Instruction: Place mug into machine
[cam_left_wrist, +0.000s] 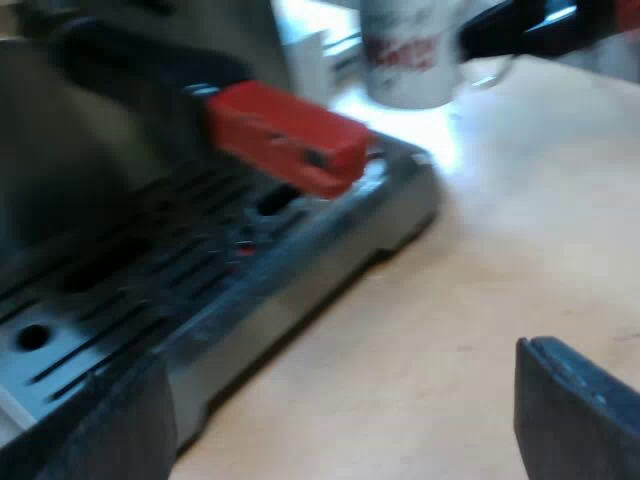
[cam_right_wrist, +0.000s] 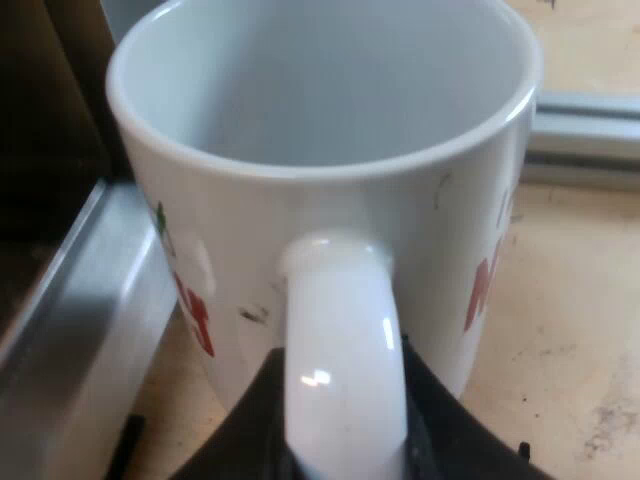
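Note:
A white mug (cam_right_wrist: 330, 150) with red lettering stands upright on the wooden table, close beside the machine's metal base (cam_right_wrist: 70, 330). My right gripper (cam_right_wrist: 345, 425) is shut on the mug's handle (cam_right_wrist: 345, 340), with a black finger on each side of it. In the left wrist view the same mug (cam_left_wrist: 410, 50) stands beyond the drip tray, with the right arm's black gripper (cam_left_wrist: 520, 25) at its handle. My left gripper (cam_left_wrist: 340, 430) is open and holds nothing, low over the table at the drip tray's (cam_left_wrist: 180, 290) edge. The holder's red handle end (cam_left_wrist: 290, 135) juts out above the tray.
The slotted drip tray is bare under the red handle end. Light wooden table (cam_left_wrist: 500, 220) spreads between the tray and the mug. A pale metal rail (cam_right_wrist: 590, 135) runs along the table behind the mug.

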